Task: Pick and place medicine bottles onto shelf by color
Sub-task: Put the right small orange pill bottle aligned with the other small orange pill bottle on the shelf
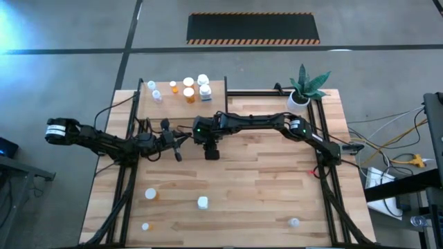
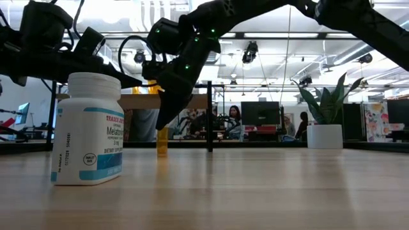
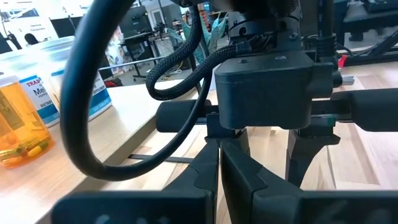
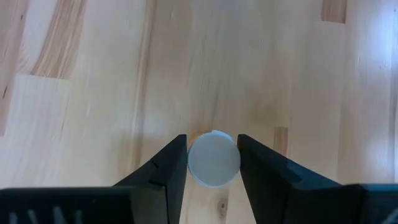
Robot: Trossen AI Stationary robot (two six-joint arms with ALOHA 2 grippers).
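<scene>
The right hand points down at the desk just in front of the shelf, and a bottle with a white cap sits between its two fingers; the fingers stand close on either side of the cap and seem to touch it, though a firm grip is hard to confirm. From table height that bottle shows as an orange one under the right arm. The left hand is held up just left of the right hand, near the shelf's front edge, with its fingers pressed together and nothing between them. On the shelf stand several bottles, orange and white. Far from the shelf, near the desk's front edge, more bottles are scattered, a white one among them
</scene>
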